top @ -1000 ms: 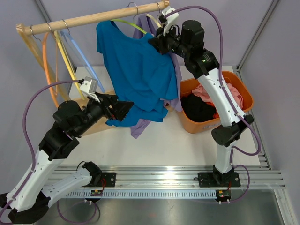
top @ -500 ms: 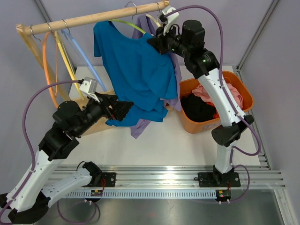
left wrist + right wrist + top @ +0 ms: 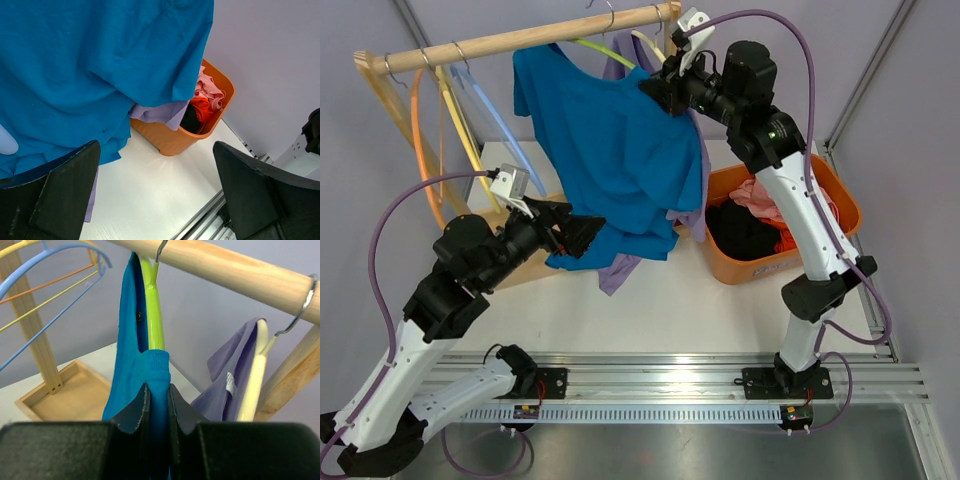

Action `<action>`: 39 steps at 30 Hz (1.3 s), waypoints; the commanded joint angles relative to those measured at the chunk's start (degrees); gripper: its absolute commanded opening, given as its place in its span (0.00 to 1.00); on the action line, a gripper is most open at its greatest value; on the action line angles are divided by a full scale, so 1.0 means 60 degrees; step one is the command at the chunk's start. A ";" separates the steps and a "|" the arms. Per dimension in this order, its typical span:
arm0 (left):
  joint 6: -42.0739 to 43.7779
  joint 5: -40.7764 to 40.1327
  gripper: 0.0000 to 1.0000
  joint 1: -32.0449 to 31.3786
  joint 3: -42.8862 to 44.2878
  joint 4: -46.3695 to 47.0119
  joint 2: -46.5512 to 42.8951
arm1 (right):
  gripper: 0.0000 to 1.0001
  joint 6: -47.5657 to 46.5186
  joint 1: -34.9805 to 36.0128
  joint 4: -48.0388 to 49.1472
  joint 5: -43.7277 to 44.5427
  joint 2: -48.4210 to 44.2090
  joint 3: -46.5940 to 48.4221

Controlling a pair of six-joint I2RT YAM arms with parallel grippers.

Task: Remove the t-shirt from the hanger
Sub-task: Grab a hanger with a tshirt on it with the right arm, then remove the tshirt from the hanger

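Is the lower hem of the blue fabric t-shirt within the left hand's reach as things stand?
Likely yes: the open left hand sits right at the blue fabric t-shirt's hem, nothing between.

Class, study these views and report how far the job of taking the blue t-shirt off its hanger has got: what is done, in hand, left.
Done: the right gripper is shut on the blue t-shirt at its neckband, beside the green hanger, part of which shows bare. In hand: lifting the shirt together with its hanger off the wooden rail. Left: the shirt hangs on the hanger; the left gripper is open, holding nothing.
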 commanded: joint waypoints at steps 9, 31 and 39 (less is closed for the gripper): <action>0.1468 0.0654 0.99 -0.0047 0.0775 -0.0530 -0.0252 | 0.00 -0.2564 -0.1100 -0.0898 -0.3726 -0.3619 -0.3299; 0.4737 0.5606 0.99 -0.0047 -0.1773 0.0012 0.0055 | 0.00 -0.8570 -0.1424 -0.6407 -0.6040 -0.7167 -0.9034; 0.4928 0.5489 0.95 -0.0134 -0.1920 0.0319 0.0639 | 0.00 -0.9070 -0.1409 -0.6877 -0.7009 -0.6376 -0.8433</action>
